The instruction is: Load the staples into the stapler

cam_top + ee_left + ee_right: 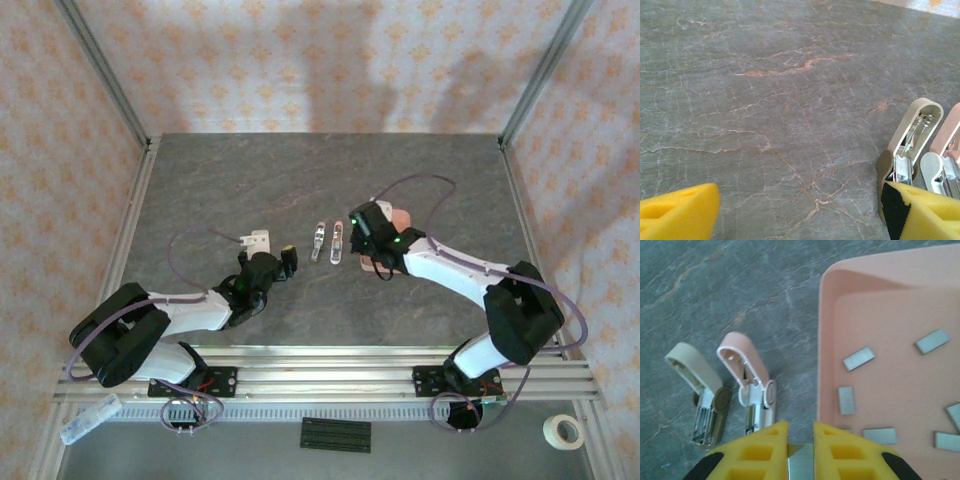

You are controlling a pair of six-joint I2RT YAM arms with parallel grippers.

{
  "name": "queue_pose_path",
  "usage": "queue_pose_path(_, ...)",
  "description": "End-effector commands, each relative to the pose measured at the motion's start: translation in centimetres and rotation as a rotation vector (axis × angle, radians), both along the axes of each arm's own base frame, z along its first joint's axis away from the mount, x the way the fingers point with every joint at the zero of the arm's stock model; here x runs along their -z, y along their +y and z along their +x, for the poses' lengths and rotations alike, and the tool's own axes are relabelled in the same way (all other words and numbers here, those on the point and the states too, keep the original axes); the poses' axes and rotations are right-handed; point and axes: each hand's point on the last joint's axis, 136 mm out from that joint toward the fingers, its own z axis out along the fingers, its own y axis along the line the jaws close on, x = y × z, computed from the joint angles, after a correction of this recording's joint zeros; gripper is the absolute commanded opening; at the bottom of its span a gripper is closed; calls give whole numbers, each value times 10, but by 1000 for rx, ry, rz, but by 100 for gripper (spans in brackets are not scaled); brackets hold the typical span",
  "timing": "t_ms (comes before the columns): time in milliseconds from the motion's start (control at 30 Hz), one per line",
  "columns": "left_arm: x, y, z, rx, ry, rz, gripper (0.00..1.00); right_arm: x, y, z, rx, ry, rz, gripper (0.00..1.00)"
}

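The pink stapler (747, 375) lies on the table with its lid swung open, just left of the salmon-pink tray (826, 315). Several grey staples (858, 358) lie loose in that tray. My right gripper (801, 440) is shut on one staple block (801, 467), hovering over the gap between stapler and tray. In the top view the stapler (338, 243) lies just left of the right gripper (357, 240). My left gripper (800, 215) stands open over bare table, its right finger (925, 210) close to the stapler (946, 145). In the top view the left gripper (272, 250) is left of both staplers.
A second, beige stapler (695, 375) lies open right beside the pink one, on its left (319, 241). The tray (402, 214) is partly hidden behind the right wrist. Metal frame rails border the grey marbled table; a tape roll (569, 431) sits off the near right corner.
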Motion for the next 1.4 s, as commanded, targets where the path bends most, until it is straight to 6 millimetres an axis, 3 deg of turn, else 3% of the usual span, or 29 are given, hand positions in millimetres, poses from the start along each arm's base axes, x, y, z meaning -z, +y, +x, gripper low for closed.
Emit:
queue_pose_path(0, -3, 10, 2, -59, -35, -16, 85, -1, 8, 7, 47, -49, -9, 17)
queue_pose_path(400, 5, 17, 0, -77, -32, -5, 85, 20, 54, 4, -4, -47, -1, 17)
queue_pose_path(833, 4, 23, -1, -93, -44, -9, 85, 32, 57, 27, 24, -50, -103, 17)
queue_pose_path(1367, 6, 22, 0, -89, -38, -14, 85, 52, 52, 25, 35, -10, -107, 17)
